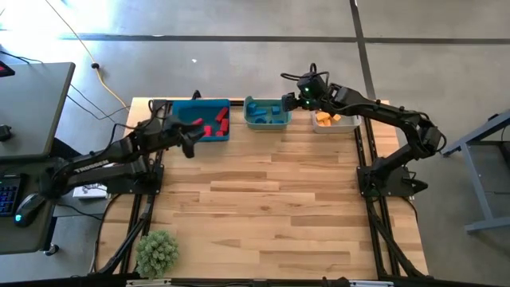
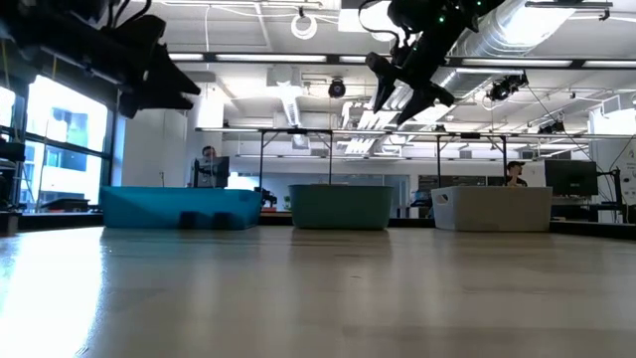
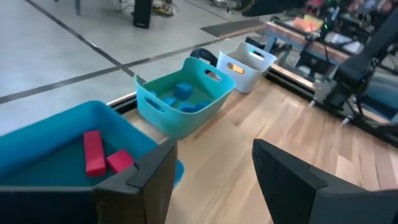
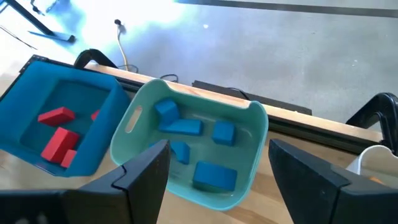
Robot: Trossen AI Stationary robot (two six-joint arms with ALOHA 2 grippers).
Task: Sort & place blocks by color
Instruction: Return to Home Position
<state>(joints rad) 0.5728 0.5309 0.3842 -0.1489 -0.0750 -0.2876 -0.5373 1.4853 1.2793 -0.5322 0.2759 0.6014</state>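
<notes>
- High view: blue bin (image 1: 199, 102), teal bin (image 1: 267, 126) and white bin (image 1: 335, 129) line the tabletop's (image 1: 263, 191) far edge, holding red blocks (image 1: 217, 126), blue blocks (image 1: 269, 108) and orange blocks (image 1: 325, 119) in turn.
- Left wrist view: left gripper (image 3: 214, 168) beside blue bin, fingers wide apart, empty.
- Right wrist view: right gripper (image 4: 217, 168) above teal bin, fingers wide apart, empty.

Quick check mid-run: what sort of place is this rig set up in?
Likely an open-plan robotics lab or workshop: exposed ceiling ducts, a bare concrete floor, and a person by a monitor beyond the table.
</notes>
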